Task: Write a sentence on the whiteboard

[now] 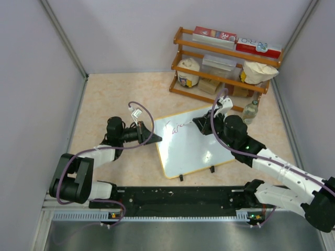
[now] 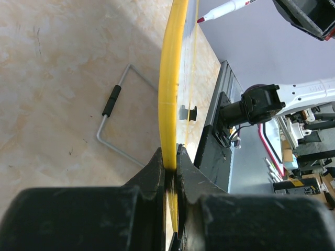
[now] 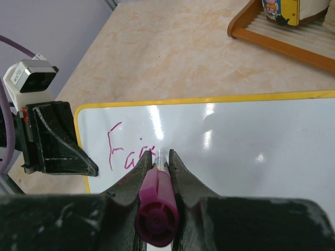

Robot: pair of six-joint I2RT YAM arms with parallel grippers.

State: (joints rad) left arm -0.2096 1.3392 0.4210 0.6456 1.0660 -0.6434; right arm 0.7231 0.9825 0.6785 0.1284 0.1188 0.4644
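Observation:
The whiteboard [image 1: 191, 144], white with a yellow frame, lies tilted in the middle of the table. My left gripper [image 1: 156, 139] is shut on its left edge; the left wrist view shows the yellow frame [image 2: 171, 94] pinched between the jaws. My right gripper [image 1: 199, 125] is shut on a magenta marker [image 3: 156, 206], its tip down on the board's upper left. Pink writing [image 3: 125, 151], the first letters "Fai" of the sentence, shows on the board [image 3: 235, 151]. The marker tip [image 2: 201, 19] also shows in the left wrist view.
A wooden shelf [image 1: 225, 63] with boxes, jars and bags stands at the back right. A small bottle [image 1: 250, 111] stands by the board's far right corner. A wire stand [image 2: 112, 115] lies on the table under the board's left side. Grey walls close both sides.

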